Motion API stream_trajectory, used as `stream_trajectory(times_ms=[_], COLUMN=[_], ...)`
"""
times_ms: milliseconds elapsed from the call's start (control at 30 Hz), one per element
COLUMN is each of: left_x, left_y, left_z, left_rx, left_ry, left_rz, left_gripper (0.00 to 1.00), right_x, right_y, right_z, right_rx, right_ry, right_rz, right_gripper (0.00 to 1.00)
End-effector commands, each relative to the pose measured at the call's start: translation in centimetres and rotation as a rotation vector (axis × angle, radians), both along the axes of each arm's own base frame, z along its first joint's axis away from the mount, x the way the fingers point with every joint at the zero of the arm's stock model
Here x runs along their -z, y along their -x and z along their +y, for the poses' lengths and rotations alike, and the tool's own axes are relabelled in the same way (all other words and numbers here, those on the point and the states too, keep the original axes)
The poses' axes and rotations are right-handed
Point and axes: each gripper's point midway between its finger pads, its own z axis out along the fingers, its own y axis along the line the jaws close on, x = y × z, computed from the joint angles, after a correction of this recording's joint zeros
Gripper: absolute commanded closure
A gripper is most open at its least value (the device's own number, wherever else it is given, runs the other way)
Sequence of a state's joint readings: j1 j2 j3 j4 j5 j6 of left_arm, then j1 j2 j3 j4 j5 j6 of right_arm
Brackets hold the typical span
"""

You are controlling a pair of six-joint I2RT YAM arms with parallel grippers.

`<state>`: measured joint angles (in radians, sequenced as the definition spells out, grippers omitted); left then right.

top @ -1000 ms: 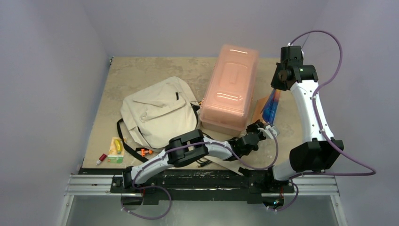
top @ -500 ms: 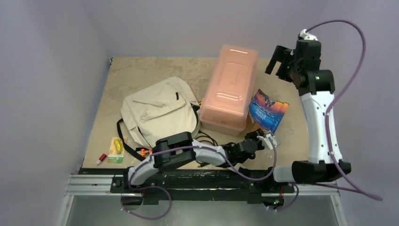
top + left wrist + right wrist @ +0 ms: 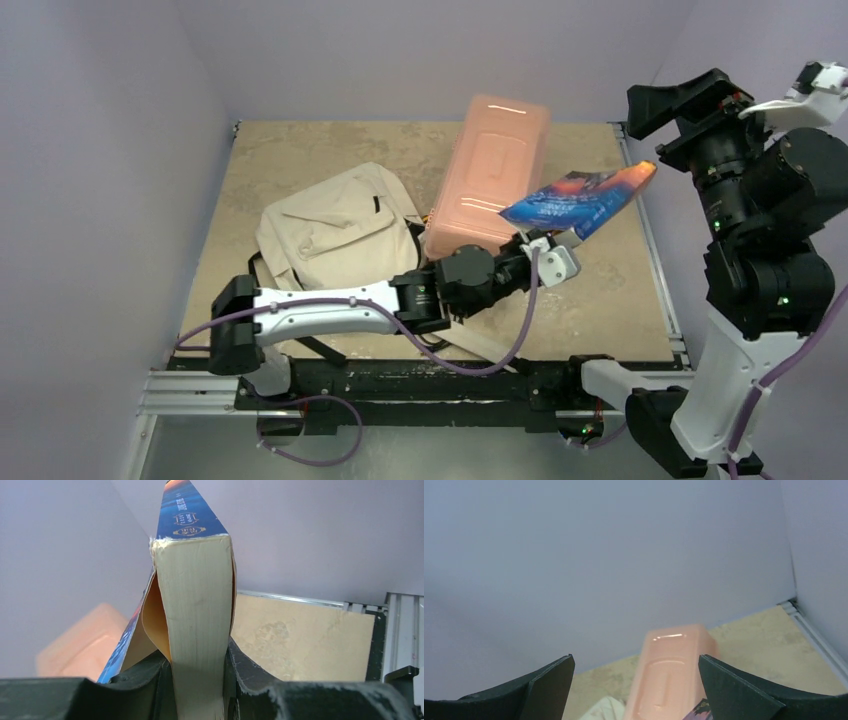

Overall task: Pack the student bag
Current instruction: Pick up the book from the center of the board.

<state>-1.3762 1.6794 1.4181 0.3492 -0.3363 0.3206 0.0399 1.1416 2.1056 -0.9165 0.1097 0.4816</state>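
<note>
The student bag [image 3: 335, 240] lies flat at the table's left middle, a beige backpack with black straps; a sliver of it [image 3: 604, 711] shows in the right wrist view. My left gripper [image 3: 545, 252] is shut on a thick paperback book with a blue cover [image 3: 575, 193], held above the table in front of the pink box. In the left wrist view the book's page edge [image 3: 197, 605] stands clamped at my left gripper [image 3: 197, 662], with one cover bowed outward. My right gripper [image 3: 690, 110] hangs high at the far right, open [image 3: 636, 680] and holding nothing.
A translucent pink plastic box [image 3: 495, 180] with a lid stands right of the bag, also seen as the pink box [image 3: 671, 670] between the right fingers. Black straps trail at the near table edge [image 3: 470, 345]. A metal rail [image 3: 655, 260] borders the table's right side.
The right gripper opened, let the book go and rose high to the right. The left gripper, shut on the book's near edge, lifted it off the table.
</note>
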Motion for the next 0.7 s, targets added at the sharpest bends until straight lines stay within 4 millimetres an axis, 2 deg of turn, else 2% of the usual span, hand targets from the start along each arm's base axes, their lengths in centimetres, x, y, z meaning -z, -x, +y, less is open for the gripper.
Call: stream_trajectory(times_ms=[0, 133, 233, 333, 433, 533, 667], left_x=[-13.9, -15.0, -14.7, -14.4, -13.7, -12.8, -11.7], left_y=[-1.2, -2.9, -3.4, -3.5, -3.2, -3.0, -3.3], left_z=[8.5, 15.6, 20.7, 26.0, 30.0, 31.7, 32.3], left_rx=[-0.118, -0.289, -0.404, -0.52, -0.591, -0.623, -0.664], left_ry=[0.195, 0.095, 0.012, -0.021, -0.041, -0.09, -0.164], left_rz=[-0.202, -0.315, -0.402, -0.435, -0.45, -0.499, -0.545], left_gripper=[1.0, 1.0, 1.0, 1.0, 1.0, 1.0, 1.0], right_x=[-2.7, -3.3, -2.4, 0.3, 3.7, 5.6, 6.5], right_y=[0.7, 0.6, 0.0, -0.6, -0.8, -0.7, -0.9], right_z=[3.3, 5.7, 6.8, 8.7, 12.3, 15.0, 19.7], right_rx=[-0.173, -0.301, -0.361, -0.475, -0.696, -0.838, -0.946], right_ry=[-0.125, -0.191, -0.209, -0.222, -0.306, -0.43, -0.452], right_rz=[-0.079, -0.105, -0.084, -0.009, 0.065, 0.093, 0.177], right_gripper=[0.01, 0.01, 0.01, 0.01, 0.01, 0.01, 0.01])
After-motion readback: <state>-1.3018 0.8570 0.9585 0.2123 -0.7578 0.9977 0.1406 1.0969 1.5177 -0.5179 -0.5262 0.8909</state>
